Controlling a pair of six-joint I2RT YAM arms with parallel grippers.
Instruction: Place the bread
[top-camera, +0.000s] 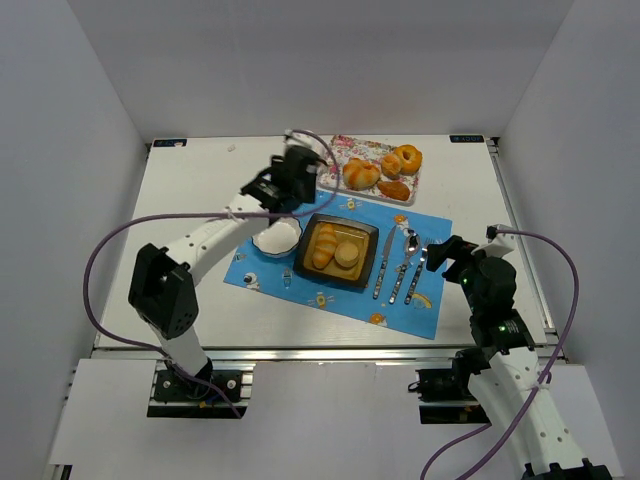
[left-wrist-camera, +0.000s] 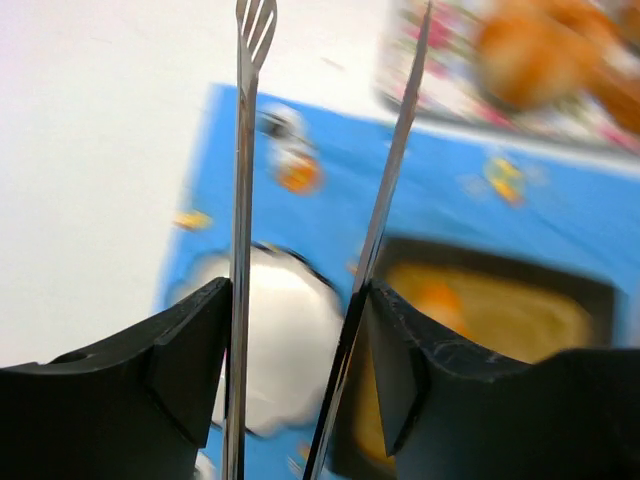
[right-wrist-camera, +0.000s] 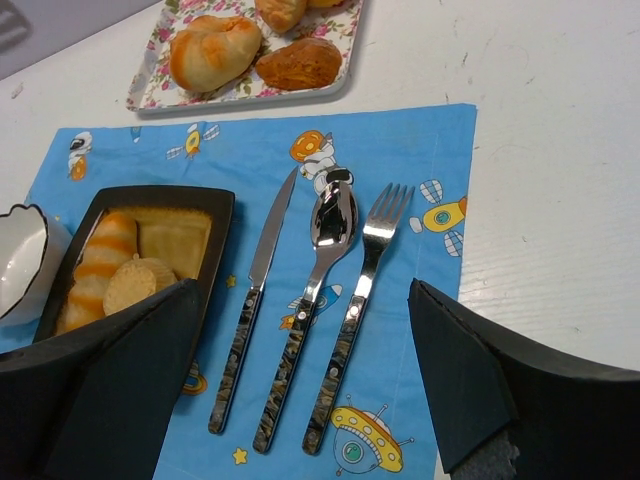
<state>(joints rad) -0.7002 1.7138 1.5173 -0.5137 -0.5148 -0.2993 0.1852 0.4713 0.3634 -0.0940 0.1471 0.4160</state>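
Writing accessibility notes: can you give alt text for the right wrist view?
A knife, spoon and fork lie side by side on a blue mat, seen between the open jaws of the right gripper. Left of them a black dish holds bread; a floral tray of rolls sits beyond the mat.

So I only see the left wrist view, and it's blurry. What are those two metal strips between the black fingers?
Observer: They look like tongs, pinched in the left hand. From above, that hand hangs just left of the flowered tray.
Operator: And the orange blur in the dark dish?
Observer: The right wrist view shows a striped long roll and a round piece in it.
Operator: Anything right of the dish?
Observer: A knife, spoon and fork, side by side on the blue mat.
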